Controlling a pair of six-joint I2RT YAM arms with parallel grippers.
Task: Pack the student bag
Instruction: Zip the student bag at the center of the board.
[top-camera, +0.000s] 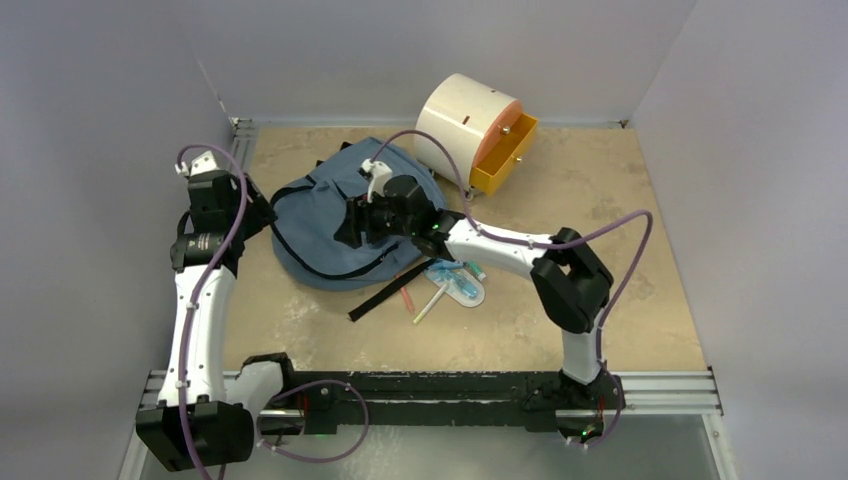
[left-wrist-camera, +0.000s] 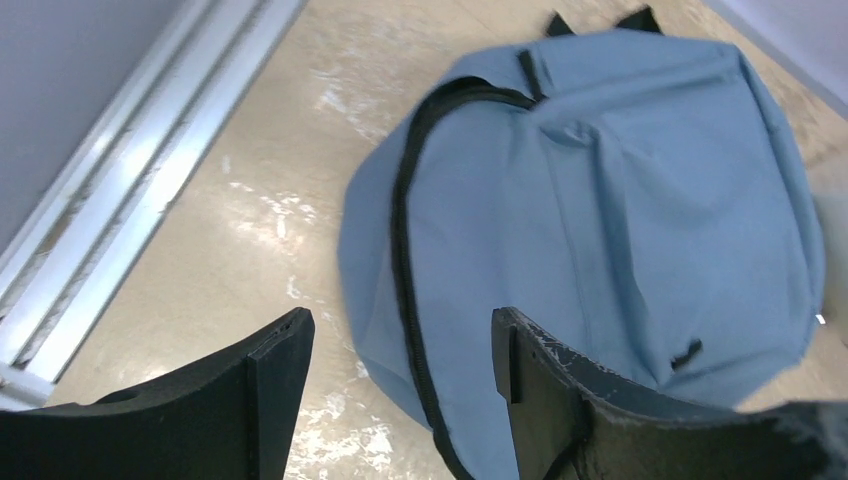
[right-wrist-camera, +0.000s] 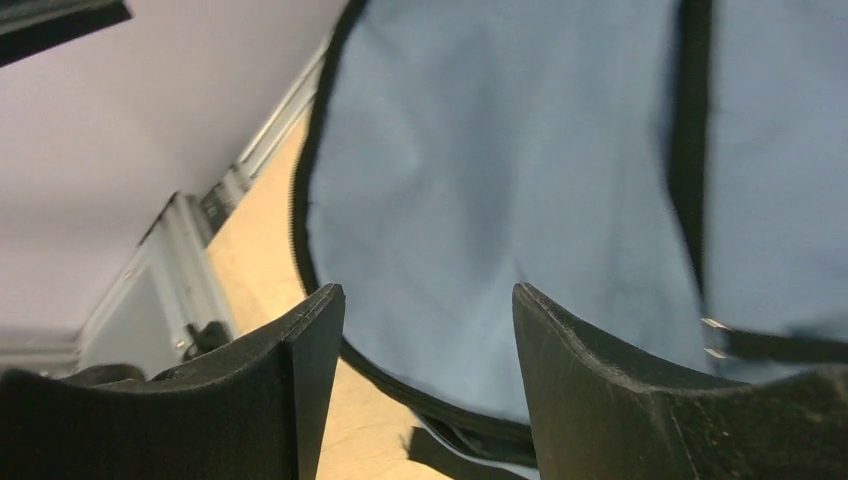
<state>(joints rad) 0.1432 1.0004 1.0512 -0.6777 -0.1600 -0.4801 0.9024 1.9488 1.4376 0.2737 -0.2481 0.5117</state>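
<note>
Student bag (top-camera: 320, 225) is lying flat left of the table's (top-camera: 640, 300) centre, both grippers hovering with fingers spread and empty: left gripper (left-wrist-camera: 400, 318) at its edge, right gripper (right-wrist-camera: 428, 292) over its fabric. Only the overhead view is showing the whole cream cabinet (top-camera: 465, 120) and pens (top-camera: 428, 305); the left wrist view is catching a small black tag (left-wrist-camera: 685, 355), too small to read.

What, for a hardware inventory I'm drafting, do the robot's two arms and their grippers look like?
The left arm and right arm share one build: glossy white tubular links between chunky black joint housings, each trailed by a looping purple cable. The left gripper and right gripper each carry two flat matte-black fingers with tapered tips, their edges lightly scuffed.
</note>
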